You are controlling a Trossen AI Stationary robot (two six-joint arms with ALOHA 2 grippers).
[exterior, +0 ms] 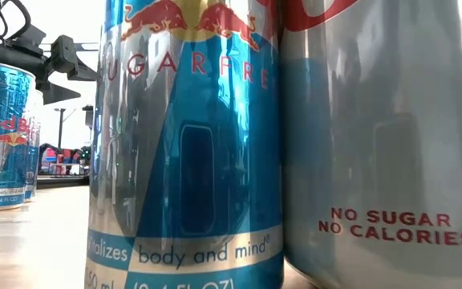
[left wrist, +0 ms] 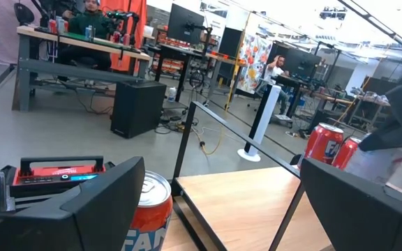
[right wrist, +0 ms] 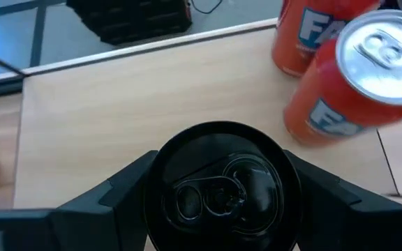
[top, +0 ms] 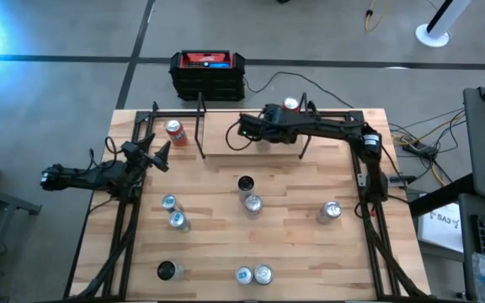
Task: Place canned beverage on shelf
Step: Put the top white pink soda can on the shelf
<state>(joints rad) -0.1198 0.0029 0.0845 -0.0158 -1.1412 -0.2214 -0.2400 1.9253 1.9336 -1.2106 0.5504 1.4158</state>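
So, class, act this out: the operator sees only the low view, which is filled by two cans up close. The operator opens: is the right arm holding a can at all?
Observer: Yes. The right gripper has its fingers closed on a black can.
Operator: Where is it?
Observer: Over the light board of the shelf, as the right wrist view shows.
Operator: Anything else on that board?
Observer: Two orange cans stand close beside the black one.
Operator: And the left arm?
Observer: The left gripper is open at the table's left side, facing another orange can.
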